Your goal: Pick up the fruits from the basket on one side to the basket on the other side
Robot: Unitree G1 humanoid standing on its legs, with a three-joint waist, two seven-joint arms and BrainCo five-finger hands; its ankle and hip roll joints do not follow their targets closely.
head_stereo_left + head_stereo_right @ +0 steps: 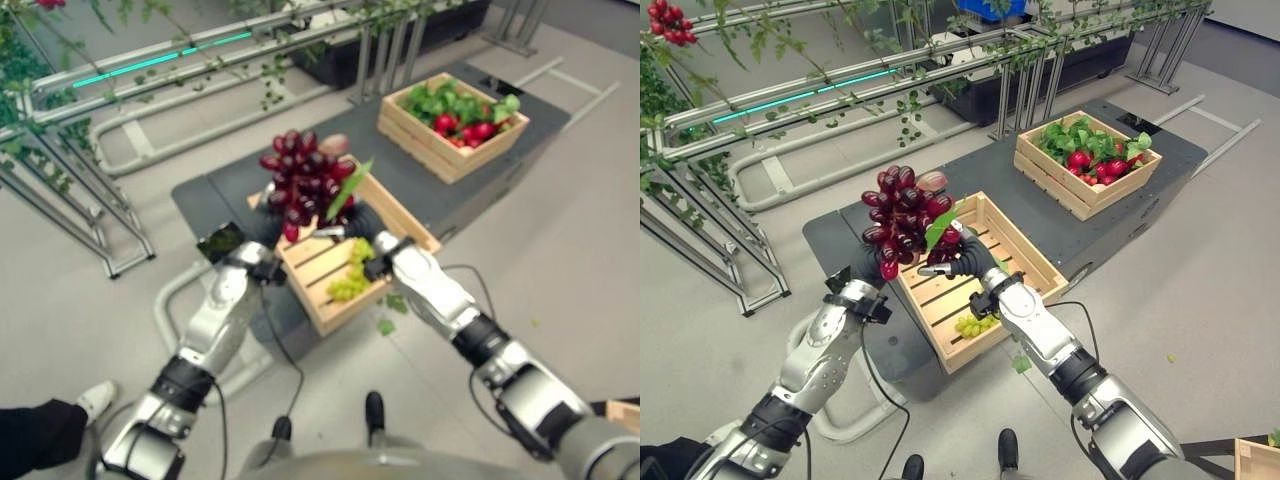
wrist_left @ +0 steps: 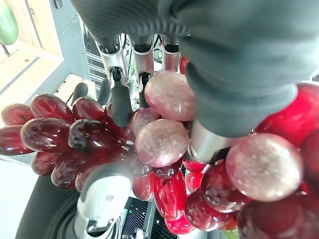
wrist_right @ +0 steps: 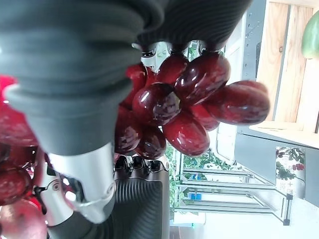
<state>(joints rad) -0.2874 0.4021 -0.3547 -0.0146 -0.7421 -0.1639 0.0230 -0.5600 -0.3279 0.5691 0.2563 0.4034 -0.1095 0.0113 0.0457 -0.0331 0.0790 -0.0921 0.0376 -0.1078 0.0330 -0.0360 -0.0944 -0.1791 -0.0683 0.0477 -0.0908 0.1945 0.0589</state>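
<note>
Red grapes (image 1: pixel 905 215) up in the air — left hand (image 1: pixel 868 265) curled round the bunch, right hand open against it, crate (image 1: pixel 1015 245) just below them.

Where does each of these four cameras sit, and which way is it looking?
Left eye view: on the head, looking down at the red grapes held over the near crate; both arms show.
Right eye view: beside it, same scene; left hand, right hand.
Left wrist view: on the left wrist, along its fingers into the grapes.
Right wrist view: likewise on the right wrist.
All share the grapes.
</note>
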